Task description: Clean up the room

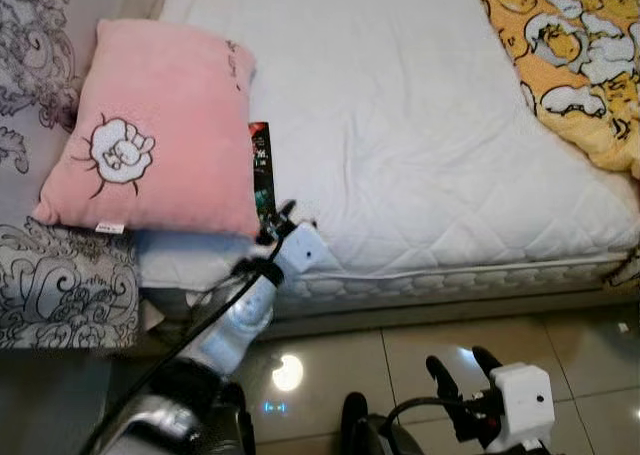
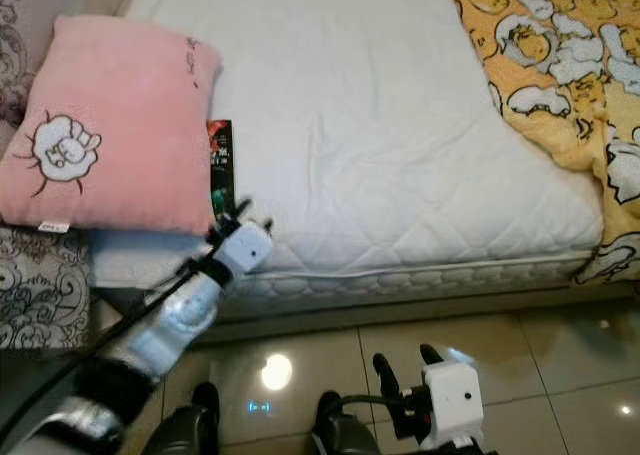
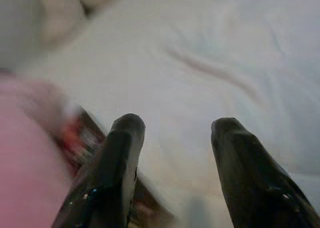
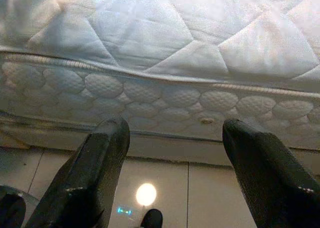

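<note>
The cleaning looks only at its beginning. The left gripper is stretched out to the near edge of the bed, its fingers spread apart and holding nothing. Just ahead of the fingers lies a dark flat packet with red and green print (maybe a booklet or a wrapper; the wrist view is too blurred to tell), half tucked under the pink pillow. The packet is close beyond the fingertips, to the side of one finger and not yet between them, so I judge it is not grasped yet.

The right gripper hangs low over the tiled floor, facing the side of the mattress, its fingers also spread and empty.

What is left, as far as I can judge: to take the packet away, to straighten the pillow, and to tidy the yellow patterned blanket that lies crumpled at the far corner, well apart from both grippers.
</note>
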`<state>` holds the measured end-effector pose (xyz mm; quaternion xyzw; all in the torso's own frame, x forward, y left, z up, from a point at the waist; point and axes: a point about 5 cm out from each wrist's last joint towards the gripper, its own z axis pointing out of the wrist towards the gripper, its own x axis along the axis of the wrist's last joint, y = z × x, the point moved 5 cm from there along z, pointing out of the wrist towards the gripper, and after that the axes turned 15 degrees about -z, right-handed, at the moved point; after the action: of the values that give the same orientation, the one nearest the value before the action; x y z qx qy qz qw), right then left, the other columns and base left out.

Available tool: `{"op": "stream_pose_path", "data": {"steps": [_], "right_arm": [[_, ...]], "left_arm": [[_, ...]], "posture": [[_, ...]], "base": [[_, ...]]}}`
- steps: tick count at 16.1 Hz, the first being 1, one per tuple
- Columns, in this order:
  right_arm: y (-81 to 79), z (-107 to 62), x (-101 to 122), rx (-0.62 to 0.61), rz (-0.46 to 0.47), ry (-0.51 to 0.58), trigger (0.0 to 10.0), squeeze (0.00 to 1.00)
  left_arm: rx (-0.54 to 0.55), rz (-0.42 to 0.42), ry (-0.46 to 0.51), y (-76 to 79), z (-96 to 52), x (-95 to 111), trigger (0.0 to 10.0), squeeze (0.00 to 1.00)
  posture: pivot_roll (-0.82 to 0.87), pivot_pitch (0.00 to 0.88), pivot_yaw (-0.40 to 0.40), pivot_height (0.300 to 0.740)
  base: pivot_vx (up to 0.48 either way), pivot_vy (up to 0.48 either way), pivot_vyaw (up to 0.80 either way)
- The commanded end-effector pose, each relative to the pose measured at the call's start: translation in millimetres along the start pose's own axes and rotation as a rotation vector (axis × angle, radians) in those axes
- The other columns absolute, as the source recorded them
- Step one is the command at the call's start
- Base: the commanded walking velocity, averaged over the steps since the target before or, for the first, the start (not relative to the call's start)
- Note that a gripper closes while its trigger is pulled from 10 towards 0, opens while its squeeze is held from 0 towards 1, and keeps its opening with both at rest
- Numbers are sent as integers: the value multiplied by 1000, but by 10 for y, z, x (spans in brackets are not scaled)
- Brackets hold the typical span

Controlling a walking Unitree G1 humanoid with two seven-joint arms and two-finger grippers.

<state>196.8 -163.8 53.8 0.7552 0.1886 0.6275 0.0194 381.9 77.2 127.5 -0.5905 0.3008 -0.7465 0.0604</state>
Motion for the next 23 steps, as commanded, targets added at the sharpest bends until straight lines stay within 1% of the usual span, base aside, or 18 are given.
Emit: {"op": "stream_pose_path", "data": {"steps": [1,2,3,4,7,9,10,11,14,16,17,18,19,20,22,23], "right_arm": [[7,-60,-92,0,-8,-33,10000,0],[9,-69,-101,0,-10,-36,10000,0],[6,-73,-109,1,-11,-37,10000,0],[-4,-76,-114,5,-18,-38,10000,0],[-8,-79,-111,10,-29,-34,10000,0],[-7,-88,-116,13,-36,-35,10000,0],[-8,-91,-117,14,-40,-34,10000,0],[-4,-89,-116,15,-47,-32,10000,0],[-8,-105,-118,16,-55,-34,10000,0],[-1,-117,-126,16,-60,-37,10000,0],[0,-124,-128,15,-62,-37,10000,0],[4,-128,-129,15,-63,-37,10000,0],[3,-131,-132,14,-64,-39,10000,0],[5,-133,-133,14,-65,-40,10000,0],[9,-136,-134,15,-65,-41,10000,0],[9,-136,-141,17,-65,-42,10000,0]], "left_arm": [[-55,56,-53,155,-73,-124,10000,1000],[-85,95,-103,176,-96,-239,10000,0],[-55,120,-120,115,-106,-294,10000,0],[-52,139,-141,99,-111,-359,10000,0],[-60,234,-174,95,-112,-470,10000,0],[-58,294,-208,86,-77,-543,10000,0],[-61,310,-227,89,-66,-579,10000,0],[-46,322,-247,60,-44,-607,10000,0],[-41,336,-285,59,-45,-671,10000,0],[-4,344,-300,-10,-22,-680,10000,0],[29,345,-295,-77,-2,-661,10000,0],[58,338,-293,-134,8,-653,10000,0],[89,306,-302,-198,-1,-669,10000,0],[118,300,-299,-258,-11,-672,10000,0],[141,304,-299,-306,-24,-681,10000,0],[134,319,-312,-309,-51,-720,10000,0]], "posture": [[-42,345,-101,740],[-42,345,-101,740],[-44,341,-100,740],[-44,341,-100,740],[-53,331,-103,740],[-59,327,-106,740],[-63,324,-107,740],[-68,320,-107,740],[-76,314,-109,740],[-77,313,-109,740],[-80,313,-108,740],[-81,313,-108,740],[-83,315,-107,740],[-83,316,-107,740],[-78,320,-108,740],[-74,323,-110,740]], "base": [[0,0,0],[0,0,0],[0,0,0],[0,0,0],[0,0,0],[0,0,0],[0,0,0],[0,0,0],[0,0,0],[0,0,0],[0,0,0],[0,0,0],[0,0,0],[0,0,0],[0,0,0],[0,0,0]]}}
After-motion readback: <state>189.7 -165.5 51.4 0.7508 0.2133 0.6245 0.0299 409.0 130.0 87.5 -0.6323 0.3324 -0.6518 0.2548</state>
